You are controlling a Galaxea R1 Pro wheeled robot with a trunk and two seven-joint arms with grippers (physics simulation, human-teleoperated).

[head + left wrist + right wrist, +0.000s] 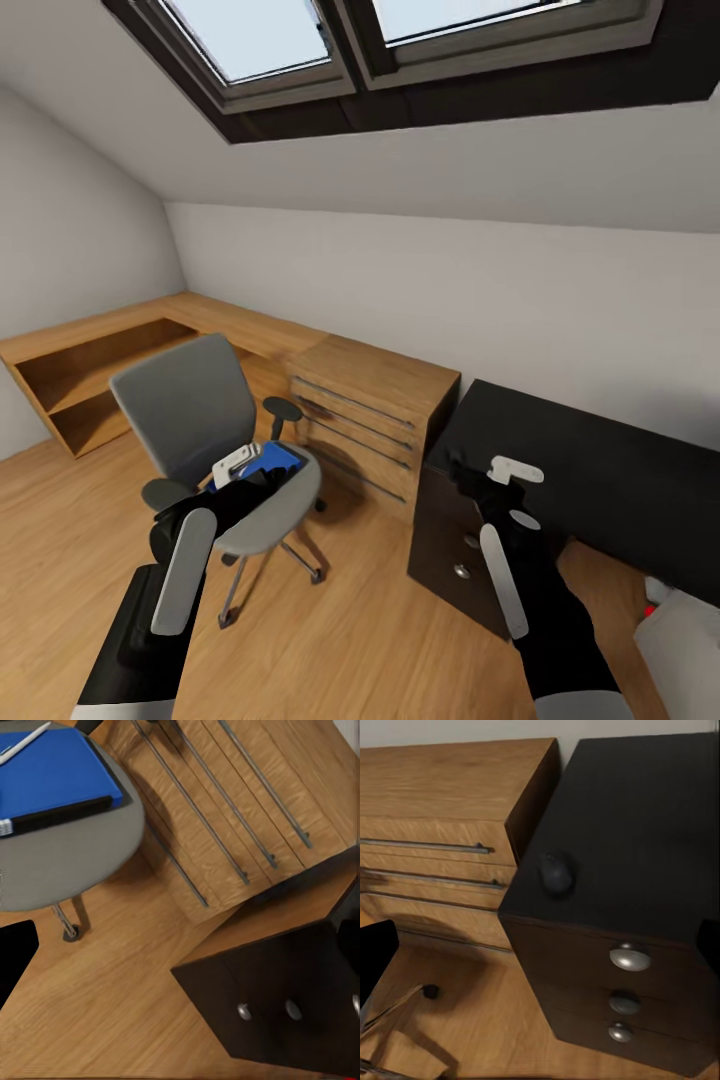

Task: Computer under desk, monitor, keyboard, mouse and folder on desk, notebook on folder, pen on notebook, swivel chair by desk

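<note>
Swivel chair: you see it at the left centre of the head view, standing on the wood floor in front of the light-wood drawer unit, its grey back toward the upper left.
Folder: the blue folder lies flat on the chair seat; in the left wrist view it sits at the upper left of the frame.
Pen: a slim white pen rests on the folder, touching its upper face.
Notebook: you cannot pick it out with certainty; a dark strip runs along the folder's near edge.
Desk: the black top runs across the right of the head view, its black drawer block just beside the light-wood drawer unit.
Mouse: a small dark mouse sits on the desk top near the corner above the drawer block.
Computer: a pale boxy corner shows at the lower right edge of the head view, with a red spot beside it.
Left gripper: it hangs over the chair seat by the folder; you cannot tell how far its jaws stand apart.
Right gripper: it hangs over the desk's near corner; the jaw opening cannot be read, and nothing shows in its hold.
</note>
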